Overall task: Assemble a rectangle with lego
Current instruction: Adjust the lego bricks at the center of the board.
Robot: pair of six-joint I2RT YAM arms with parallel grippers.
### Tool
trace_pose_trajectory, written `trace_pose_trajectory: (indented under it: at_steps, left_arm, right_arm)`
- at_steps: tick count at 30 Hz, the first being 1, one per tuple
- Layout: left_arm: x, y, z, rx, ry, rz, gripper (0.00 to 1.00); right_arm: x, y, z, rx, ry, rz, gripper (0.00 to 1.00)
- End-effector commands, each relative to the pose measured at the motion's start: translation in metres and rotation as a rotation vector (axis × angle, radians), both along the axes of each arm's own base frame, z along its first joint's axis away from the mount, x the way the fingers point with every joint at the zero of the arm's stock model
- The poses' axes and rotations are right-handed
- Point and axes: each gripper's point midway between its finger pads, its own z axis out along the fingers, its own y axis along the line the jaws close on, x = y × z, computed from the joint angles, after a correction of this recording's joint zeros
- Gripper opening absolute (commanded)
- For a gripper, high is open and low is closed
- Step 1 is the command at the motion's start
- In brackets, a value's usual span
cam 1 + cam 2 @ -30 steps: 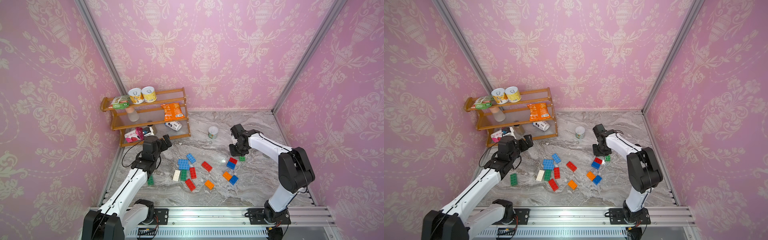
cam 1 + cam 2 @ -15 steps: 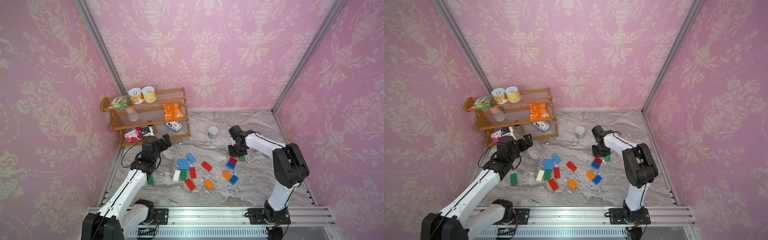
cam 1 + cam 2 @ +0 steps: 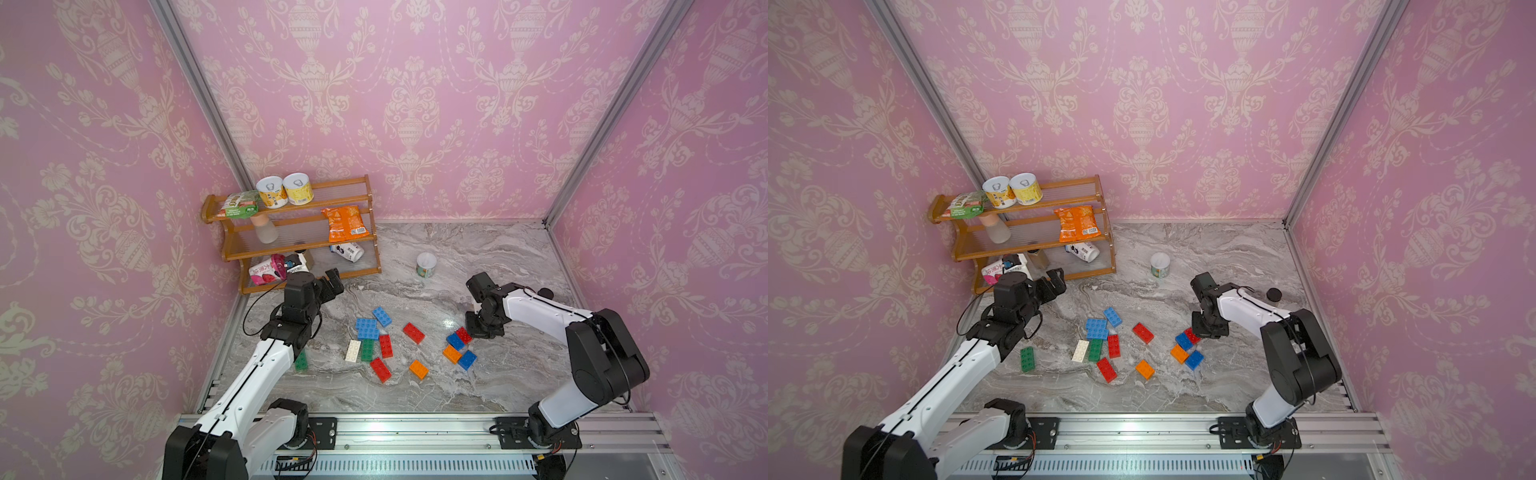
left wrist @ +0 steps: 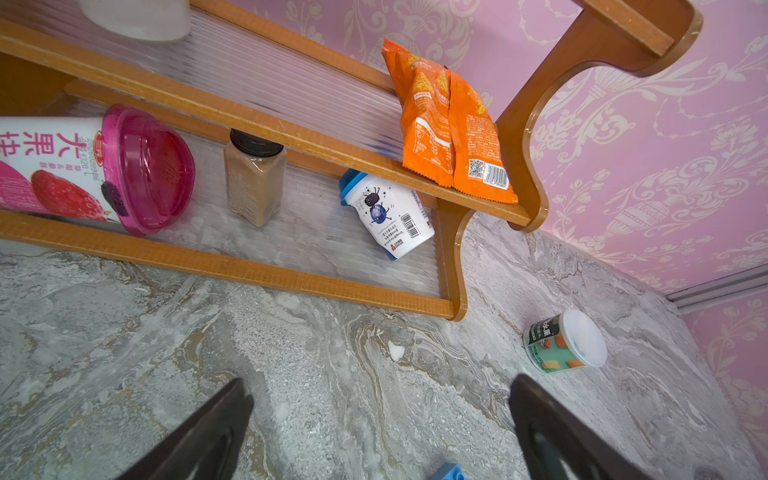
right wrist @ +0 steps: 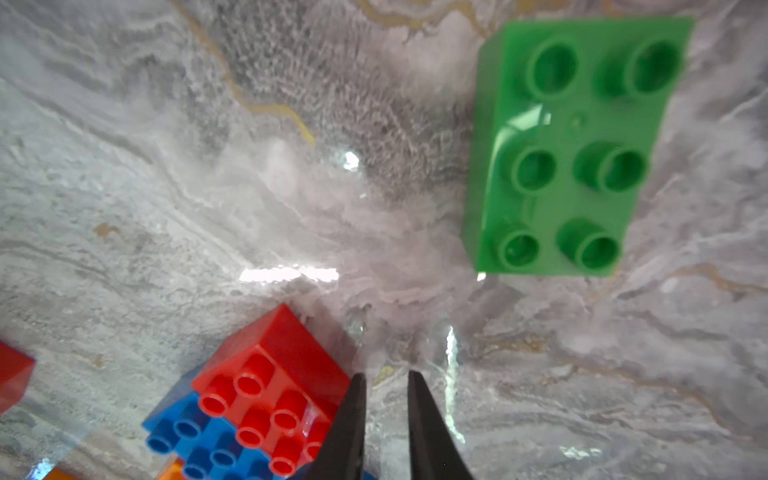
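So the right pincer [image 5: 384, 376] is mostly closed with nothing in it, tips down low over the bench [image 5: 124, 187]. One finger sits just beside a red brick [image 5: 270, 374] that's stacked on a blue brick [image 5: 195, 440]; can't tell if it's actually touching. Just near of that stack lie an orange brick [image 3: 451, 353] and a second blue brick [image 3: 467, 360]. A green brick [image 5: 569, 145] lies studs up a bit off from the tips on bare marble. The arm hides it in both top views.

The left pincer [image 4: 380, 386] is spread wide, holding nothing, hanging over bare bench at the far left and facing the wooden rack [image 4: 291, 278] with the snacks and bottles.

The rest of the lego sits loose mid-bench between the arms. There's a blue pair [image 3: 366, 328] side by side, with a lone blue brick [image 3: 381, 316] just beyond it and a slanted red brick [image 3: 414, 333] to its right. Near of the pair, a white brick [image 3: 353, 350], a dark green brick [image 3: 367, 349] and an upright red brick [image 3: 386, 346] lie in a row. Nearer still are another red brick [image 3: 380, 369] and an orange one [image 3: 418, 369]. One more green one, the left green brick [image 3: 1027, 359], lies by the left arm.

A white-lidded tub [image 3: 426, 264] stands on the far bench, right of the rack.
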Motion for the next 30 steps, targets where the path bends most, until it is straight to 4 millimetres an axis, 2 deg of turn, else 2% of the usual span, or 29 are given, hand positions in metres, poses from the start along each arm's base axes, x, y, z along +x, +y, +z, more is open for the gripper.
trace_pose_trajectory:
  at_steps: [1,5,9,14,30]
  left_arm:
    - [0.001,-0.004,-0.002,-0.014,0.005,-0.011,0.99]
    - [0.001,-0.005,-0.002,-0.012,0.009,-0.017,0.99]
    - [0.003,-0.005,0.0,-0.01,0.009,-0.021,0.99]
    - [0.004,-0.005,0.0,-0.012,0.006,-0.019,0.99]
    - [0.001,-0.002,-0.005,0.0,0.019,-0.002,0.99]
  right_arm:
    - [-0.011,0.014,-0.003,0.069,0.005,-0.071,0.2]
    - [-0.023,0.018,-0.003,0.08,0.006,-0.118,0.2]
    - [-0.034,0.013,0.005,0.061,-0.003,-0.132,0.2]
    - [-0.043,0.008,0.01,0.046,-0.005,-0.118,0.32]
    - [-0.029,0.039,-0.01,0.037,0.016,-0.034,0.59]
